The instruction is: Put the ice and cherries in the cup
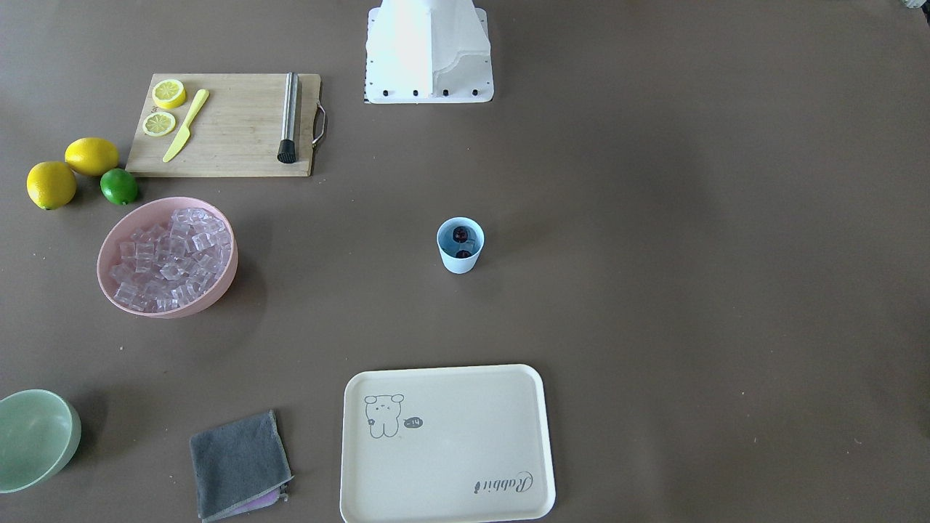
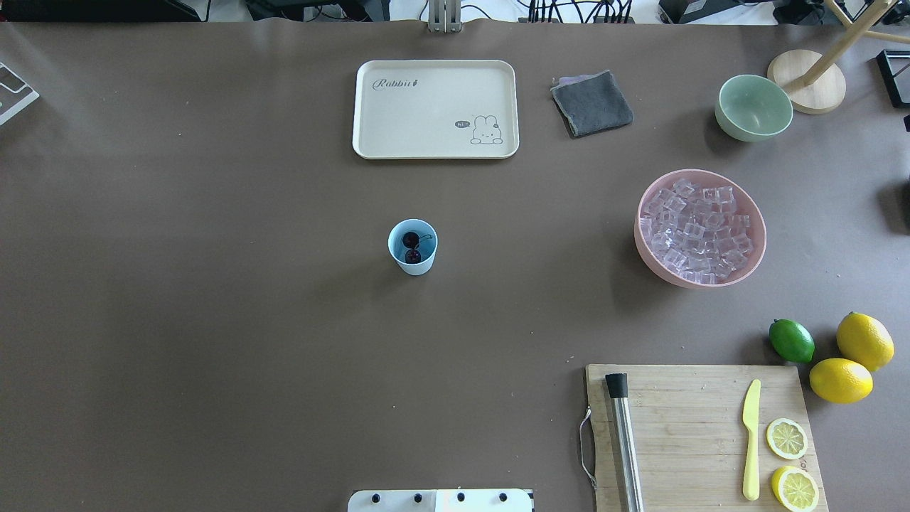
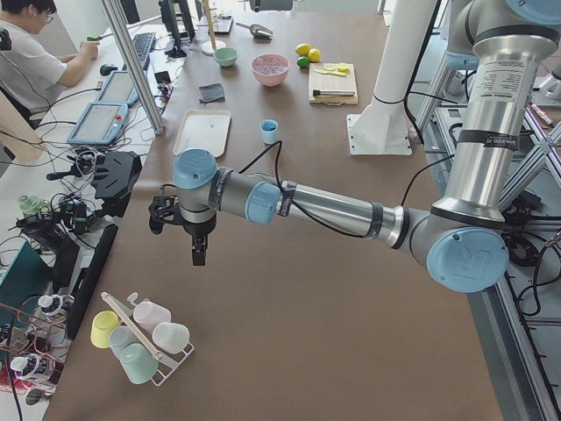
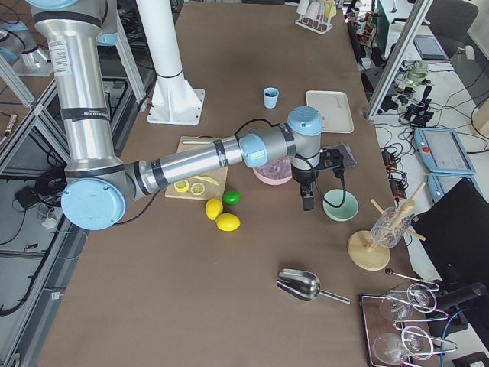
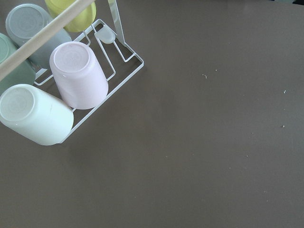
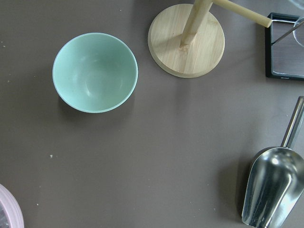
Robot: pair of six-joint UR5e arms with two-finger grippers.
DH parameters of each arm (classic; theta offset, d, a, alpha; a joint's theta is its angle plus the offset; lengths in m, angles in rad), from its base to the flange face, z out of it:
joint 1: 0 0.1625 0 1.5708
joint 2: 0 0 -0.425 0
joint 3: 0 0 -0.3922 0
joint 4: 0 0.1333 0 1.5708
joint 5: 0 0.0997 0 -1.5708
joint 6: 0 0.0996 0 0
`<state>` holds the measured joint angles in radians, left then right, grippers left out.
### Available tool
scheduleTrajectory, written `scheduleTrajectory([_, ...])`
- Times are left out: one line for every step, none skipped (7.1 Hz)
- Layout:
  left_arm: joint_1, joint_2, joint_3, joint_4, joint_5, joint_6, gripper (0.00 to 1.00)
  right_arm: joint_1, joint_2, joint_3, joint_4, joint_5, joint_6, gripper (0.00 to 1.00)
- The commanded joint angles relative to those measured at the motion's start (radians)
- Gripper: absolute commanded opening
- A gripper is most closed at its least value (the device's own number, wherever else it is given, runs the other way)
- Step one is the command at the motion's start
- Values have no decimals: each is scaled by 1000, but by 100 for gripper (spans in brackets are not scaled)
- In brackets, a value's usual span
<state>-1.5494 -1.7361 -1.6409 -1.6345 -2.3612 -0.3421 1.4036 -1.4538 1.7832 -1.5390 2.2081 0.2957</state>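
So the light-blue cup (image 2: 413,247) is parked upright near the middle of the table (image 2: 213,284), out in the open, with the cream tray (image 2: 366,107) on the operators' side of it. The dark cherries (image 2: 411,246) can be seen down inside it, stems and all. The ice (image 2: 699,230) is piled in the pink bowl (image 2: 643,245), well off toward the robot's right; whether any cube has made it into the cup can't really be made out. Both arms are stretched way out toward the ends of the table. The left gripper (image 3: 199,256) is hung pointing down at the left end, near a wire rack of upturned cups (image 3: 140,338). The right gripper (image 4: 308,203) is hung over the spot just beside the mint-green bowl (image 4: 340,205), with a metal scoop (image 6: 270,190) lying nearby. Neither gripper is caught by anything but the side cameras, so whether the fingers are spread or closed can't be told for either one.
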Motion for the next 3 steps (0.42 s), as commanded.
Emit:
scheduleTrajectory([0,3,-19,1,-1,0,98,0,-20,8,5,2,-6,100])
scheduleTrajectory([-1,6,-23,1,0,0,98,0,-20,7,5,2,-3,100])
scheduleTrajectory([-1,7,-22,2,0,0,98,0,-22,10,5,4,0,100])
